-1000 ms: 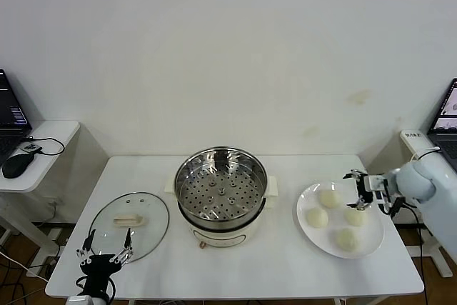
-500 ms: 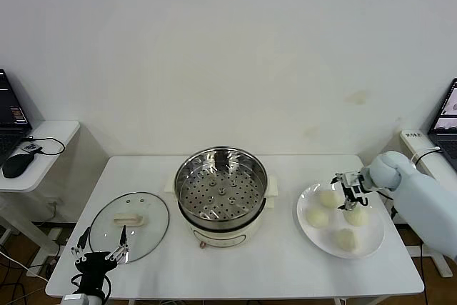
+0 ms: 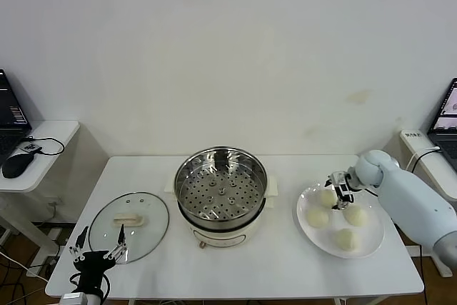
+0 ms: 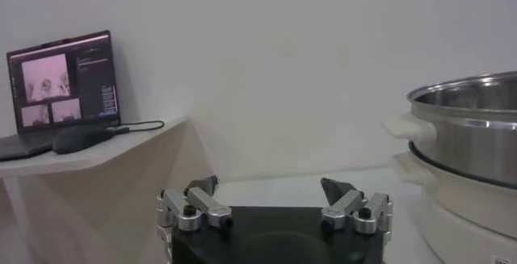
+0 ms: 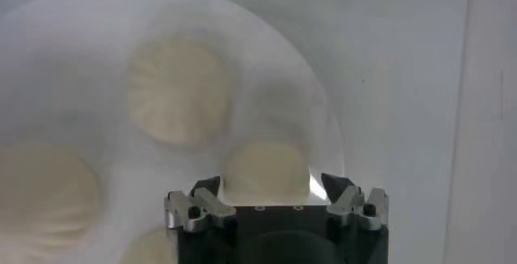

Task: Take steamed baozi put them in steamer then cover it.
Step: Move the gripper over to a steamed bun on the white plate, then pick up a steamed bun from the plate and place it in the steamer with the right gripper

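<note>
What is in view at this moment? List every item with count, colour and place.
steamed baozi: four, cream-white, on the plate, table's right side.
plate: one, white, right of the steamer.
steamer: one, steel basket on cream-white base, table centre, empty.
cover: one, clear glass, cream handle, flat on the table's left.
table: one, white.
side shelf: one, white, far left, holding a laptop and black mouse.
left gripper: open, near the table's front-left edge.
right gripper: around the rear baozi on the plate.

Four baozi [image 3: 316, 216] (all on one plate [image 3: 371, 242]), one steamer [image 3: 221, 184], one cover [image 3: 129, 217].
</note>
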Available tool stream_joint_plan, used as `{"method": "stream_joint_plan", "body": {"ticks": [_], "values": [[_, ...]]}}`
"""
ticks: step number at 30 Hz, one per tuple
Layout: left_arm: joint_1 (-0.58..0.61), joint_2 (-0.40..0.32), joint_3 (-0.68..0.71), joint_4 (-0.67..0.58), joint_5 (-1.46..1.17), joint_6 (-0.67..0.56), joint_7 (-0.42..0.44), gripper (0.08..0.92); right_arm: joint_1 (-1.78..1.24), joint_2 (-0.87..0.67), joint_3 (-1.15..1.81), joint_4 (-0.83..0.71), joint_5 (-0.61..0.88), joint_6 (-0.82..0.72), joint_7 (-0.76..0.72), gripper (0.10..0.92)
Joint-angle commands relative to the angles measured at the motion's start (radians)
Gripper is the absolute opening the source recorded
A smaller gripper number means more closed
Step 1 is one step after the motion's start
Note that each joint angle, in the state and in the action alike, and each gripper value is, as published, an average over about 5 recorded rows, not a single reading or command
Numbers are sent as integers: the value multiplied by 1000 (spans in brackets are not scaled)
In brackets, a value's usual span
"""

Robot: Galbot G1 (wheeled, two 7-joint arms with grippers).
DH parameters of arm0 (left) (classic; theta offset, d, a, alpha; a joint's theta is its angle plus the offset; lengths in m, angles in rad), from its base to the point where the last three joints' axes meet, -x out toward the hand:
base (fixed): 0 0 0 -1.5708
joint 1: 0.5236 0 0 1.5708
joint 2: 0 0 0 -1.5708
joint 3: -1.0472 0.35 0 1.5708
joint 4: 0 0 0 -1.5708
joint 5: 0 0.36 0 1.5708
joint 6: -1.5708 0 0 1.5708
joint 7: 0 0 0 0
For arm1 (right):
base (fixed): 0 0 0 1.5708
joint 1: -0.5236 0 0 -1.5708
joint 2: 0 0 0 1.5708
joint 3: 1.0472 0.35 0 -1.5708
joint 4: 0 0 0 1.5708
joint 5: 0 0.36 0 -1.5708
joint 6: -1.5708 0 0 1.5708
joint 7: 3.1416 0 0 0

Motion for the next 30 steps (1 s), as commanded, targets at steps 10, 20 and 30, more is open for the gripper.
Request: {"method": "stream_joint_plan", "body": {"ticks": [10,20,30], "values": [[2,0,-7,-4,-1,-1,-2,823,11,16,-15,-26,-2,-2,-9,635],[6,0,-12,-9,-13,-3,-5,823,86,-92,-90,139,130,-18,-40,636],[4,7,3,-13,-36,-5,-5,823,470,-250,-380,358,426,-70,-60,636]]}}
